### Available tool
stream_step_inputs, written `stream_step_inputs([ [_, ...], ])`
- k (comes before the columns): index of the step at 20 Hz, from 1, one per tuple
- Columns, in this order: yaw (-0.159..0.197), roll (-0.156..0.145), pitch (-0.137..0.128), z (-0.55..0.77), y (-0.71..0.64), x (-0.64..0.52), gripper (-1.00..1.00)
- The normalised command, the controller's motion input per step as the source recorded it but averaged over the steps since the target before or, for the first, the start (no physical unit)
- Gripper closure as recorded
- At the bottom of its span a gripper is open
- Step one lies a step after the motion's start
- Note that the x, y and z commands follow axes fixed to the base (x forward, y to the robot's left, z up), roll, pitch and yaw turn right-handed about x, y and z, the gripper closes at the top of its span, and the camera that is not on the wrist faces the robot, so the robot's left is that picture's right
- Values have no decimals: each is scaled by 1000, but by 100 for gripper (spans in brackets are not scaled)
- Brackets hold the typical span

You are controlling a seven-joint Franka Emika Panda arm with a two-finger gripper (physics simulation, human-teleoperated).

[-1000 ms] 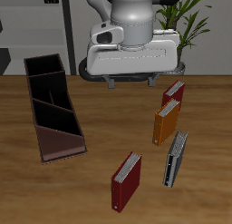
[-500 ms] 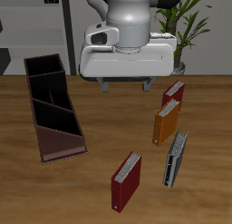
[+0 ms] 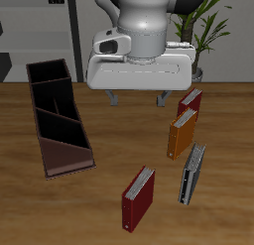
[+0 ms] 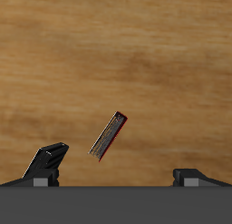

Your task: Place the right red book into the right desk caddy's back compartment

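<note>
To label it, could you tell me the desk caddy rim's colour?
Reddish-brown rim on the right desk caddy; clearest in the exterior view.

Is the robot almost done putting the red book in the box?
No, nothing looks done yet. The dark red book lies on the table near the front edge, untouched. The gripper hangs open and empty, high over the table's back part. Left to do: reach the book, grab it, carry it to the caddy and drop it into the back compartment.
</note>
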Motion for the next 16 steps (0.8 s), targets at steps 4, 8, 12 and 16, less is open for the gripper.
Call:
stream_step_inputs([
  [4, -41, -19, -13, 65, -41, 113, -100],
  [8, -26, 0, -2, -34, -40, 35, -100],
  [12, -76, 14, -4, -182, -67, 13, -100],
  [16, -59, 6, 4, -165, 3, 0, -100],
])
